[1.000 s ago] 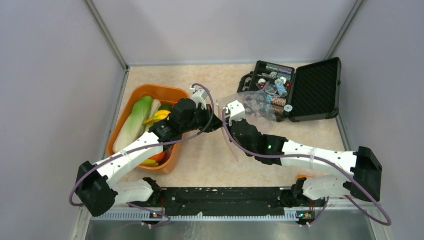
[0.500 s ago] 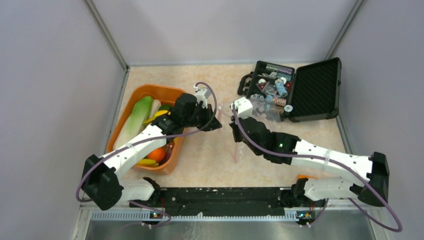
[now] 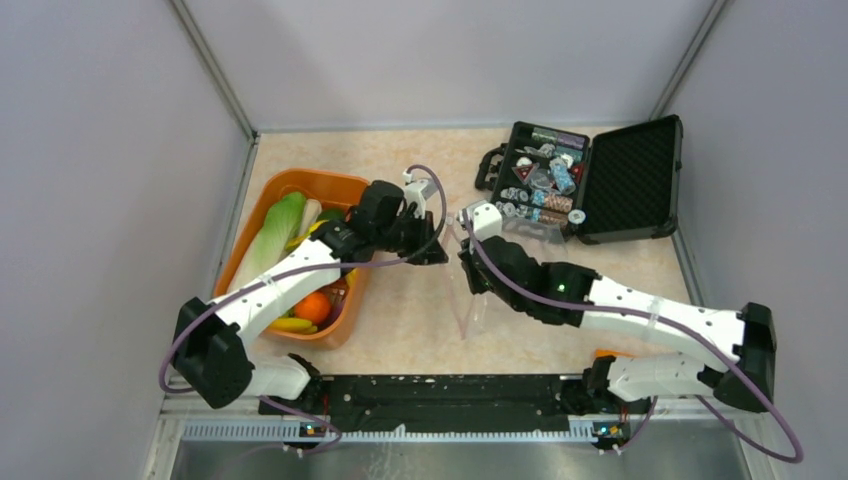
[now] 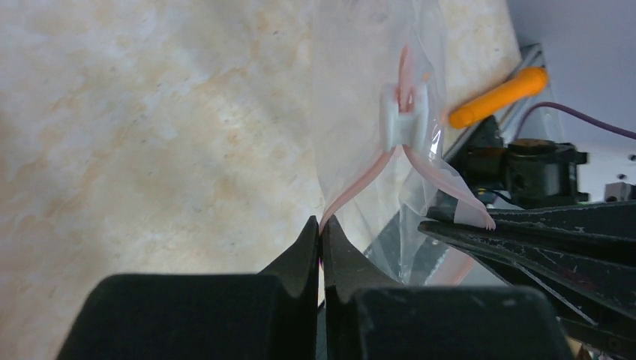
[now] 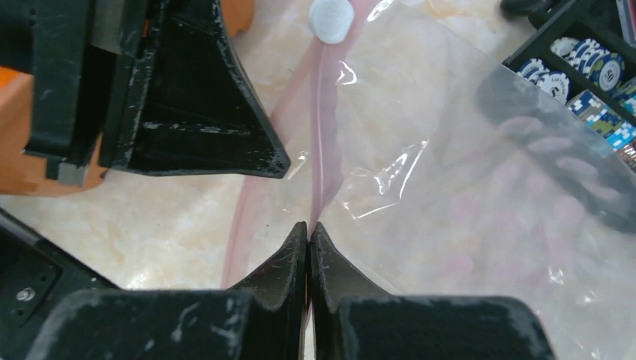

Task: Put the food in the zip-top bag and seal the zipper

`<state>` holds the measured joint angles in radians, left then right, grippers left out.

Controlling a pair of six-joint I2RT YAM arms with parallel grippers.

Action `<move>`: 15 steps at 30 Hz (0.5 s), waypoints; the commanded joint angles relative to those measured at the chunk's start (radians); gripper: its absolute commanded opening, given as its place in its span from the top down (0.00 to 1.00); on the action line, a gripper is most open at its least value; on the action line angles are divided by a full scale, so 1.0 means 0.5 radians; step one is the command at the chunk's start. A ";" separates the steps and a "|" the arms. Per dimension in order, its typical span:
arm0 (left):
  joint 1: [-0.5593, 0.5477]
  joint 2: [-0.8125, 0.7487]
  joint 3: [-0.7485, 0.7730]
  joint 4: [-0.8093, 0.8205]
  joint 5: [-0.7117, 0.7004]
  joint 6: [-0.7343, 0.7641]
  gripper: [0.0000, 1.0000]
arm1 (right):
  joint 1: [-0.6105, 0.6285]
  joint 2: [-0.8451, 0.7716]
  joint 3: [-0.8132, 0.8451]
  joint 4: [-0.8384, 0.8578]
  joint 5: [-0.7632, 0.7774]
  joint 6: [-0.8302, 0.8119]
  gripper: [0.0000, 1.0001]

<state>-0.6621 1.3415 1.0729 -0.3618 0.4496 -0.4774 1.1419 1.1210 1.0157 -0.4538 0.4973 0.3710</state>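
The clear zip-top bag (image 3: 476,306) hangs between my two grippers over the table's middle. Its pink zipper (image 4: 360,184) splits into two strips below a white slider (image 4: 405,120). My left gripper (image 3: 438,254) is shut on one strip (image 4: 321,223). My right gripper (image 3: 468,262) is shut on the other strip (image 5: 309,225), with the bag's body (image 5: 465,225) spread to its right. The food lies in the orange tub (image 3: 300,185): a green cabbage (image 3: 268,245), an orange (image 3: 314,306) and a banana (image 3: 295,325).
An open black hard case (image 3: 600,180) with grey-blue chips stands at the back right, also in the right wrist view (image 5: 585,67). A small orange object (image 3: 605,353) lies by the right arm's base. Grey walls close in both sides and the back.
Both grippers have kept the bag's mouth in nearly the same place. The left gripper moved down slightly, and the bag now hangs lower between them.
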 commanded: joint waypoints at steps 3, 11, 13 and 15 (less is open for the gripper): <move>0.049 -0.095 -0.185 -0.106 -0.452 -0.017 1.00 | -0.044 0.215 0.003 0.210 0.064 0.144 1.00; 0.098 -0.102 -0.260 -0.081 -0.662 -0.048 1.00 | -0.108 0.154 -0.095 0.443 0.294 0.312 1.00; 0.099 -0.112 -0.270 -0.047 -0.652 -0.055 1.00 | -0.126 0.135 -0.114 0.456 0.316 0.276 1.00; 0.101 -0.114 -0.264 -0.012 -0.615 -0.072 0.99 | -0.129 0.122 -0.130 0.512 0.279 0.202 1.00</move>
<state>-0.6197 1.3182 0.9394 -0.4091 0.1761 -0.4995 1.0931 1.2285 0.9615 -0.2993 0.5884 0.4946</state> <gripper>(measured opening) 0.002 0.005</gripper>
